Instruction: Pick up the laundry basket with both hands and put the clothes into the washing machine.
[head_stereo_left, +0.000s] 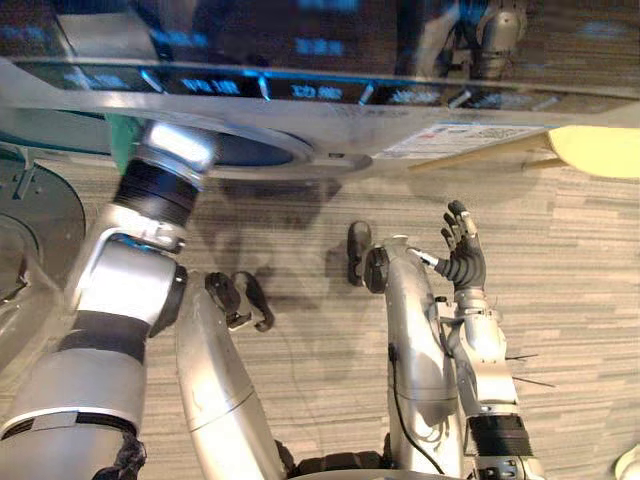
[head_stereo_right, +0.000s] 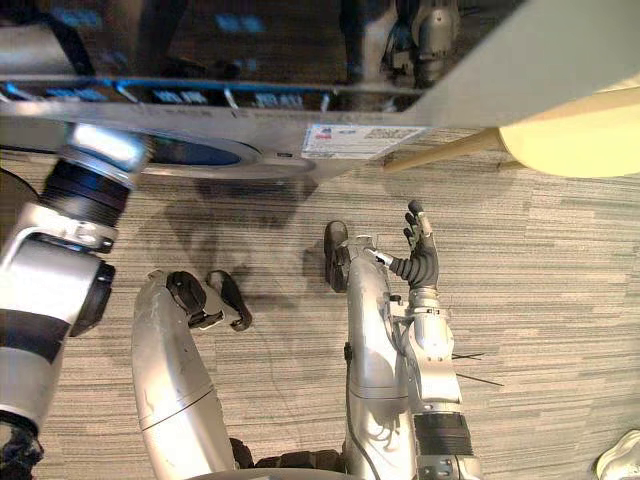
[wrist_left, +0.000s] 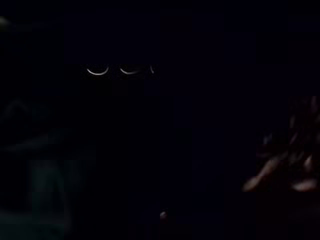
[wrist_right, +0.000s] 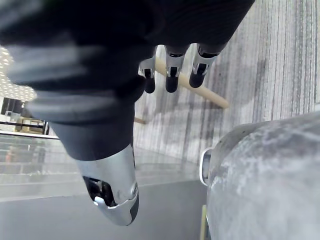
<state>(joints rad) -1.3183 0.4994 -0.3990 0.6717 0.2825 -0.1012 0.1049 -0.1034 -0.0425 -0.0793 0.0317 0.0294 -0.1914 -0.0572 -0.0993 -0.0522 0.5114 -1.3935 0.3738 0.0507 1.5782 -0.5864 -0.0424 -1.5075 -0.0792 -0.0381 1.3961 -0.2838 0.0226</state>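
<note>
My right hand (head_stereo_left: 465, 262) hangs over the grey striped carpet floor (head_stereo_left: 560, 260). Its fingers (wrist_right: 171, 75) are straight and slightly spread, with the thumb apart from them, and they have hold of nothing. There is open floor ahead and to the right of them, and my own leg is close on their left.

Well ahead of my right fingertips runs the front edge of the washing machine with its glossy dark control panel and pale grey top (head_stereo_left: 330, 105). That edge cuts across the whole width before me. Ahead and out to the right of my right fingers, a light wooden bar (head_stereo_right: 440, 155) slants out from under the edge. Above the bar sits a pale yellow rounded thing (head_stereo_right: 570, 135). I cannot tell whether that is the laundry basket.

My left arm (head_stereo_left: 155, 190) goes up under the machine's edge, just beside the silver rim of its dark round opening (head_stereo_left: 260, 150). My left hand is hidden past the rim, so I cannot tell whether it grips anything. In the left wrist view it is dark in there, with a dim reddish shape (wrist_left: 295, 150) to one side that I cannot make out as clothes or anything else.

Outward of my left arm stands a clear, curved, glassy panel (head_stereo_left: 30, 230), near the elbow, and it narrows the room on that side.
</note>
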